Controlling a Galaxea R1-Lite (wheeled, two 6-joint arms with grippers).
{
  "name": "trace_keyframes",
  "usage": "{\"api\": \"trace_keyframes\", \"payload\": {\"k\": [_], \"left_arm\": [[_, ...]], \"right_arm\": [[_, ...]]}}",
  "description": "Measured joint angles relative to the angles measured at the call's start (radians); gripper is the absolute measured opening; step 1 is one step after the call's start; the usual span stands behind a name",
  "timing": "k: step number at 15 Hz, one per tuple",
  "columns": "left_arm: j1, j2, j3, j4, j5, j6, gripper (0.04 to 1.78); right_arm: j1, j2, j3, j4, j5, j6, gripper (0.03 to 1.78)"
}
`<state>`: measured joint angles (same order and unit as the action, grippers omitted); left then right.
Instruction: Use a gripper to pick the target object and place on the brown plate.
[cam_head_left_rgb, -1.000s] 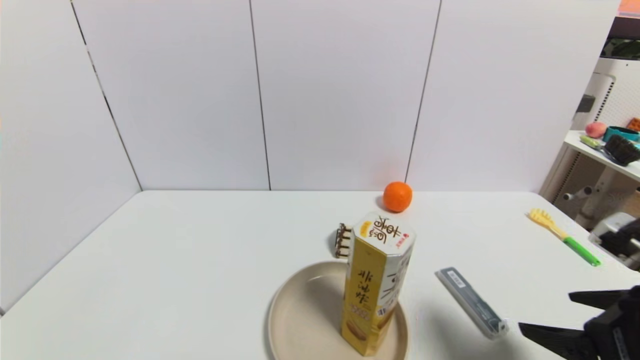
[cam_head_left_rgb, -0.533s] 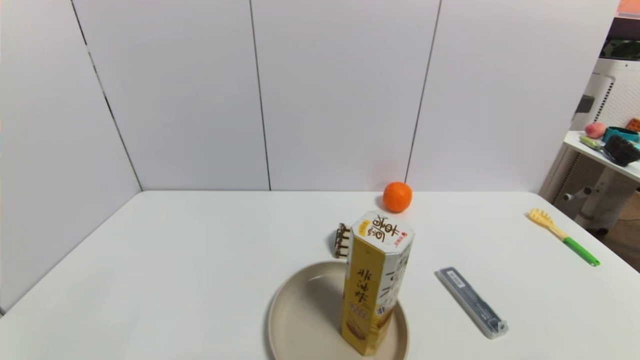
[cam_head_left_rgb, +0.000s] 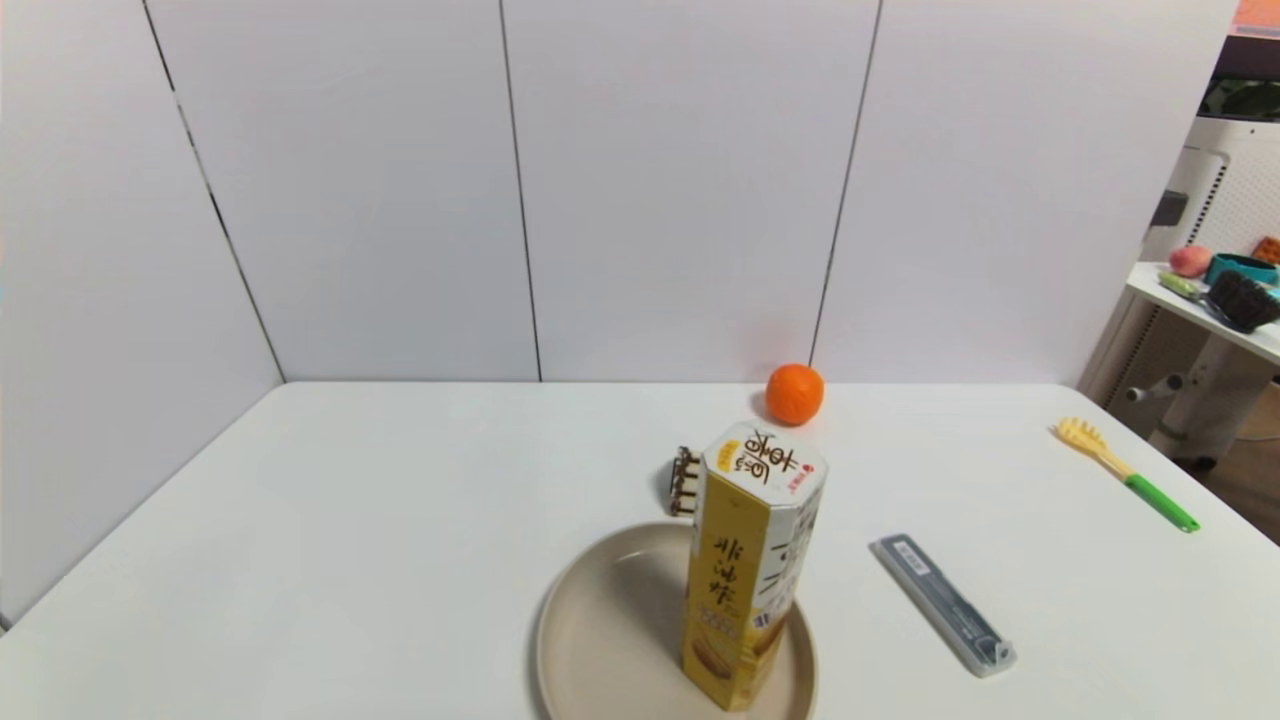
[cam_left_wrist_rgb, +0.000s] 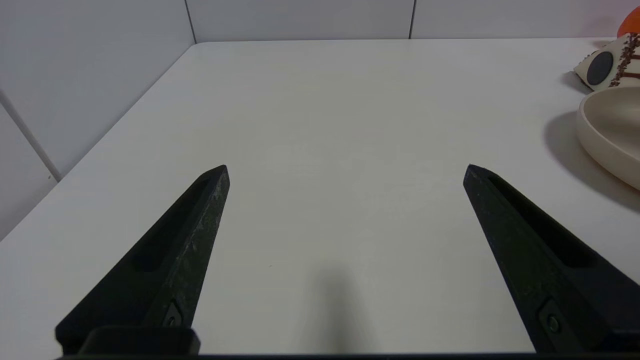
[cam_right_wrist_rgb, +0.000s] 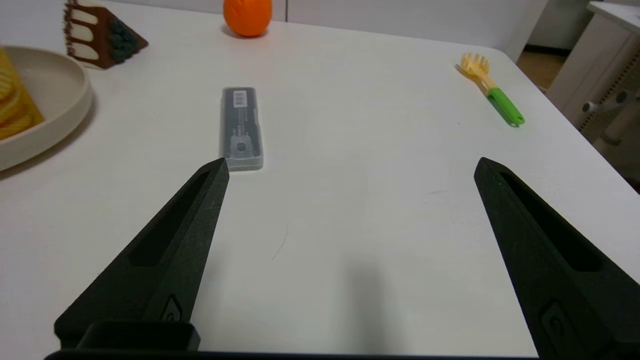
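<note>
The tall yellow hexagonal snack box (cam_head_left_rgb: 750, 565) stands upright on the beige plate (cam_head_left_rgb: 600, 640) at the table's near middle. A corner of the box (cam_right_wrist_rgb: 12, 107) and the plate's rim (cam_right_wrist_rgb: 75, 107) also show in the right wrist view. Neither gripper shows in the head view. My left gripper (cam_left_wrist_rgb: 345, 167) is open and empty over bare table, with the plate's rim (cam_left_wrist_rgb: 607, 135) off to one side. My right gripper (cam_right_wrist_rgb: 350, 162) is open and empty over the table near the grey case (cam_right_wrist_rgb: 241, 127).
An orange (cam_head_left_rgb: 795, 393) sits by the back wall. A toy cake slice (cam_head_left_rgb: 685, 482) lies just behind the plate. The flat grey case (cam_head_left_rgb: 942, 604) lies right of the plate. A yellow fork with a green handle (cam_head_left_rgb: 1125, 485) lies near the right edge.
My right gripper, seen at the lower right of the head view one second ago, has drawn back out of that view. The box and plate have not moved.
</note>
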<state>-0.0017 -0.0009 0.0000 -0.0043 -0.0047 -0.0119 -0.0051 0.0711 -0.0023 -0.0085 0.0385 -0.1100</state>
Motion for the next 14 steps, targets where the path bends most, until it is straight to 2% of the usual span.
{"api": "trace_keyframes", "payload": {"k": [4, 14], "left_arm": [[0.000, 0.000, 0.000, 0.000, 0.000, 0.000, 1.69], [0.000, 0.000, 0.000, 0.000, 0.000, 0.000, 1.69]], "right_arm": [[0.003, -0.061, 0.001, 0.011, 0.004, 0.010, 1.69], [0.003, -0.073, 0.002, 0.010, 0.008, 0.001, 1.69]]}}
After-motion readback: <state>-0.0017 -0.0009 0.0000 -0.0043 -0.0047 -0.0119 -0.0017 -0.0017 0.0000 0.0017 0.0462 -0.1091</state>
